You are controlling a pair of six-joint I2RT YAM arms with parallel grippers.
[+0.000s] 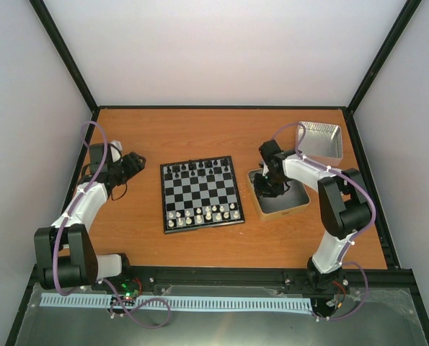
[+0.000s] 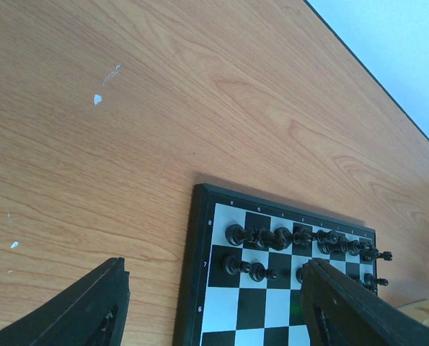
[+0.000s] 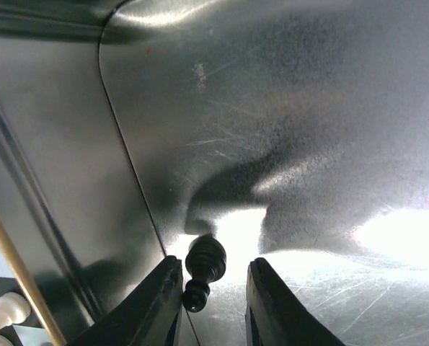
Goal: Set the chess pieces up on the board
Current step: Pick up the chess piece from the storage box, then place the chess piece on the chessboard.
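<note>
The right gripper [image 3: 213,285] is reaching into the tin tray [image 3: 308,130], its jaws narrowly parted around a black pawn [image 3: 203,263], apparently not yet pinching it, to bring it to the board [image 1: 200,194]. The left gripper [image 1: 133,166] is waiting with spread fingers left of the board, leaving room.

Inside the tin tray [image 3: 308,130], a single black chess piece [image 3: 203,263] lies on the scratched metal floor, close to the tray's left wall. The right gripper [image 3: 214,281] is down over it, its fingers [image 3: 156,303] parted on either side, the left one touching or nearly so, the right one standing clear. Beyond the tray's left wall, a white piece [image 3: 9,311] shows.
</note>
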